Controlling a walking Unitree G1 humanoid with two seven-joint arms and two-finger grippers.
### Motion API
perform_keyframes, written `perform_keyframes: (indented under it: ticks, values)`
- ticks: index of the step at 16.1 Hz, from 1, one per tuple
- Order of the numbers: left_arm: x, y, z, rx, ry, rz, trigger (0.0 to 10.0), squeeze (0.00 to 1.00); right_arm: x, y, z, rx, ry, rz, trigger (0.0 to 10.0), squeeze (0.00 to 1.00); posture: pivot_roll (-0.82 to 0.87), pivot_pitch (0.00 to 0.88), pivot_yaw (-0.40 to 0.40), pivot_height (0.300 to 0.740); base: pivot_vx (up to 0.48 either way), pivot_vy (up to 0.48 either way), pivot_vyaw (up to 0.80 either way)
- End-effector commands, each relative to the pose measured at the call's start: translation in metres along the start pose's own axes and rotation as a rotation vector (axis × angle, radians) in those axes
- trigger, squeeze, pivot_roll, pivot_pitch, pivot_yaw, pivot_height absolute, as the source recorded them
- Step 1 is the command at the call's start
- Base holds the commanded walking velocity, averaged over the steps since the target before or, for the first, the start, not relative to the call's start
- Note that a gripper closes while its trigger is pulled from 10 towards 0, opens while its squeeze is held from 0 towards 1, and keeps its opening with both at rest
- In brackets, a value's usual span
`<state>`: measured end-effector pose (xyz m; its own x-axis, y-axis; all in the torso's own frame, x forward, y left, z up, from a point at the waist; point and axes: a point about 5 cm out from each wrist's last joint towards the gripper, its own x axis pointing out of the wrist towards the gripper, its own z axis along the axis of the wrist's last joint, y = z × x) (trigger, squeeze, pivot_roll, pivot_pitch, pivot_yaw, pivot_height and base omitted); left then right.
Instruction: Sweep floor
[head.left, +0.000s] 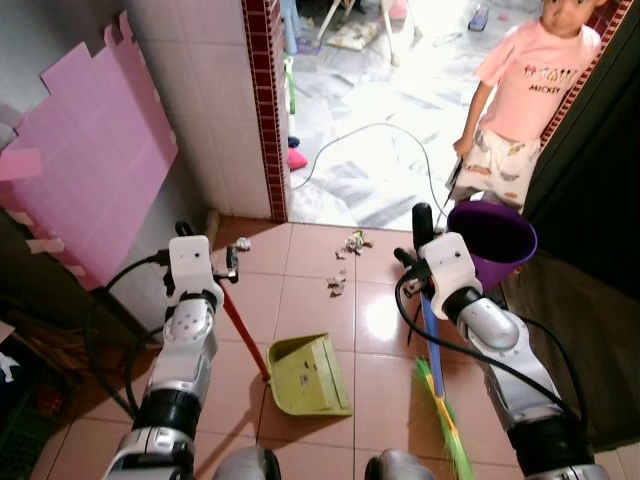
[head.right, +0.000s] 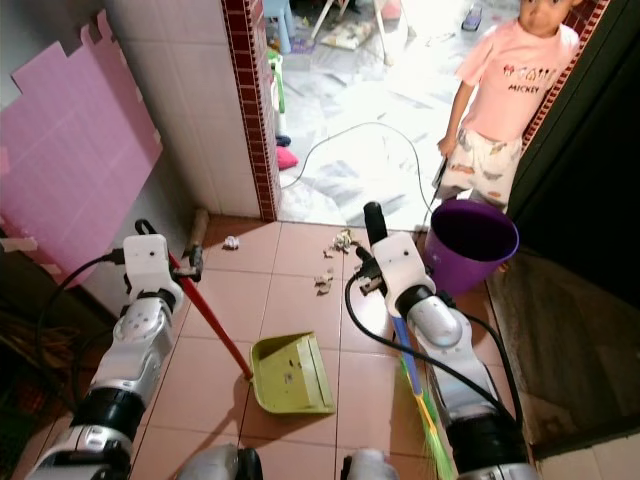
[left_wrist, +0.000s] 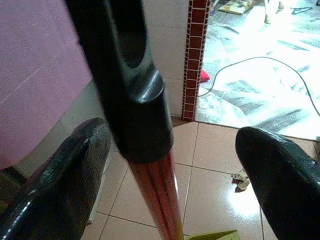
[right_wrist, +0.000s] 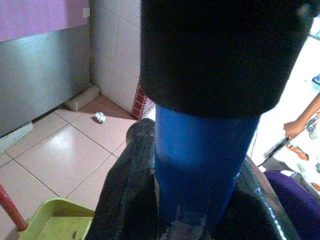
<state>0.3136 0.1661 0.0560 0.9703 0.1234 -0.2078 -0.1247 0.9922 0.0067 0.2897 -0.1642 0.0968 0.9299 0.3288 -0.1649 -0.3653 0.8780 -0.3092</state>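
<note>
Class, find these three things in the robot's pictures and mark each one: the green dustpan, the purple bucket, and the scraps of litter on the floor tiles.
green dustpan (head.left: 308, 376), left eye view, on the middle of its tray.
purple bucket (head.left: 511, 236), left eye view, on its front rim.
scraps of litter (head.left: 354, 241), left eye view, on the crumpled clump nearest the doorway.

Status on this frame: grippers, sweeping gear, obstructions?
Left gripper holds red-handled green dustpan, fingers loose. Right gripper shut on blue-handled broom. Paper scraps unswept. Person, purple bucket ahead.

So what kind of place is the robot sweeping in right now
Most likely a home, by a doorway between rooms: glossy terracotta floor tiles, a white-tiled wall edged in red mosaic, a round purple plastic bucket and a person standing in the brighter marble-floored room beyond.
</note>
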Motion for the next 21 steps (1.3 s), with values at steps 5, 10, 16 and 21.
perform_keyframes:
  ticks: [5,10,16,21]
  values:
    - [0.013,0.0,0.006,0.001,-0.013,-0.032,10.0,0.0,-0.005,-0.005,0.008,-0.053,-0.032,-0.002,10.0,0.0,-0.18,0.011,0.013,0.74,0.0,0.0,0.0]
    - [0.017,0.003,0.008,0.011,-0.026,-0.025,1.3,0.0,-0.008,-0.005,0.008,-0.066,-0.025,0.009,10.0,0.0,-0.19,0.016,0.003,0.74,0.0,0.0,0.0]
    - [0.018,0.006,0.009,0.055,-0.038,-0.027,10.0,0.0,-0.006,-0.004,0.009,-0.07,-0.026,0.016,10.0,0.0,-0.18,0.016,0.002,0.74,0.0,0.0,0.0]
    - [0.02,0.012,0.013,0.066,-0.055,-0.025,10.0,0.0,-0.007,-0.004,0.007,-0.07,-0.022,0.015,10.0,0.0,-0.18,0.013,0.004,0.74,0.0,0.0,0.0]
